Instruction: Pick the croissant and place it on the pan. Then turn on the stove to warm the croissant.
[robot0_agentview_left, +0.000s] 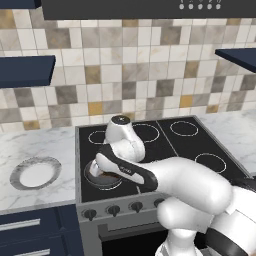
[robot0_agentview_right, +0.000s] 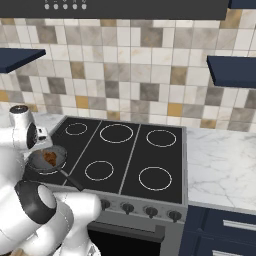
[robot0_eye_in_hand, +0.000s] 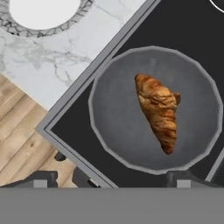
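The croissant (robot0_eye_in_hand: 158, 111) lies flat inside the round dark grey pan (robot0_eye_in_hand: 116, 122), a little right of its middle in the hand view. My gripper (robot0_eye_in_hand: 113, 181) hovers above the pan, open, its two dark fingertips (robot0_eye_in_hand: 41, 179) wide apart with nothing between them. From the right base view the croissant (robot0_agentview_right: 50, 158) rests in the pan (robot0_agentview_right: 39, 161) on the front left burner of the stove (robot0_agentview_right: 127, 150), the black handle pointing toward the front edge. In the left base view my arm covers most of the pan (robot0_agentview_left: 95, 177).
A round white-and-grey plate (robot0_agentview_left: 36, 172) sits on the marble counter left of the stove (robot0_agentview_left: 175, 142). A row of dark knobs (robot0_agentview_right: 127, 207) runs along the steel front. Navy shelves hang at both sides, and tiled wall stands behind.
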